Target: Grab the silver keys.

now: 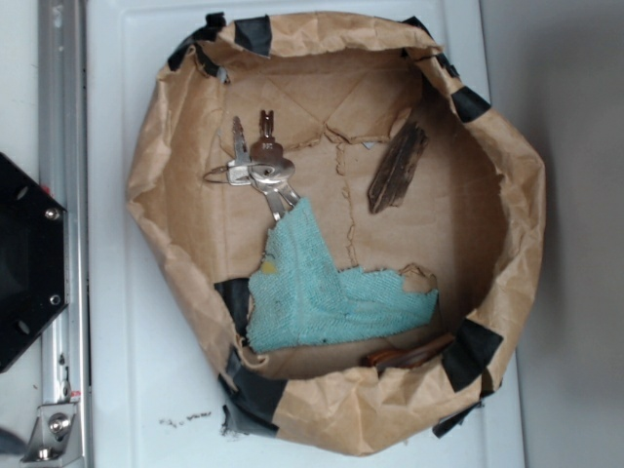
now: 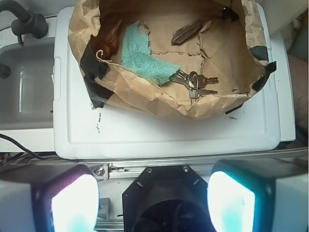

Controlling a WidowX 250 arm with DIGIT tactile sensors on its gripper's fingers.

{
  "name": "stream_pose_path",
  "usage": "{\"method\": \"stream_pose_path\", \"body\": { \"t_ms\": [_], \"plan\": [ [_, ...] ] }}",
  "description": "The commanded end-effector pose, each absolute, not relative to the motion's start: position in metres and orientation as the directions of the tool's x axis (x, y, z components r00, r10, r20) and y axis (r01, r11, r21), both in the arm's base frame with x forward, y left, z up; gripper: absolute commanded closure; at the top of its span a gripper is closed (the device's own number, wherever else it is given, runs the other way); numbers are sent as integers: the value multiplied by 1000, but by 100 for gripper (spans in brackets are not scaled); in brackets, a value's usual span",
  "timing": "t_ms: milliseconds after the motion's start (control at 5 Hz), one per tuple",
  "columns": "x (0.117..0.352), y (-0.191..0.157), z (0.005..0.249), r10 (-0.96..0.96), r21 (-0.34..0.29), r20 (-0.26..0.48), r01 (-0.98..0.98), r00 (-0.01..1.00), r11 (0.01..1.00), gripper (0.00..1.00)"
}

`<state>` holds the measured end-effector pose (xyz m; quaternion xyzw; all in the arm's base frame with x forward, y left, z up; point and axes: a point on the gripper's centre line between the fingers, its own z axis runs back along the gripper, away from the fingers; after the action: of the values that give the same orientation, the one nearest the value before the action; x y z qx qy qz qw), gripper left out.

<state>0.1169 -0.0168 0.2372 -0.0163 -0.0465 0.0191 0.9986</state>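
Keys (image 1: 261, 168) lie near paper wall (image 1: 156, 175), touching teal cloth (image 1: 322, 292).

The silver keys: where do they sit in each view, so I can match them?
Exterior: silver keys upper left inside the paper bin, touching the teal cloth's top tip.
Wrist: silver keys right of centre, by the bin's near wall.
Shared landmark: the teal cloth beside them.

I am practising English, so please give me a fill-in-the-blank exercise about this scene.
1. The silver keys lie inside a nest of brown ____.
2. The keys' tips touch a ____ cloth.
3. The end effector grips ____.
4. The wood splinter lies ____ from the keys.

Missing words: paper; teal; nothing; apart
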Motion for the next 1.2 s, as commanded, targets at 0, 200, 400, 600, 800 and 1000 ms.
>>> {"method": "stream_pose_path", "body": {
  "t_ms": [0,200,400,600,800,1000],
  "plan": [
    [117,-17,237,40,-34,92,-37,995,999,0],
    [167,-5,217,133,16,76,-134,988,991,0],
    [203,12,200,160,56,117,-167,980,984,0],
    [219,21,189,104,39,99,-109,990,993,0],
    [225,29,172,2,35,27,-3,1000,999,0],
    [226,27,148,-40,66,-32,42,999,997,0]
  ]
}}
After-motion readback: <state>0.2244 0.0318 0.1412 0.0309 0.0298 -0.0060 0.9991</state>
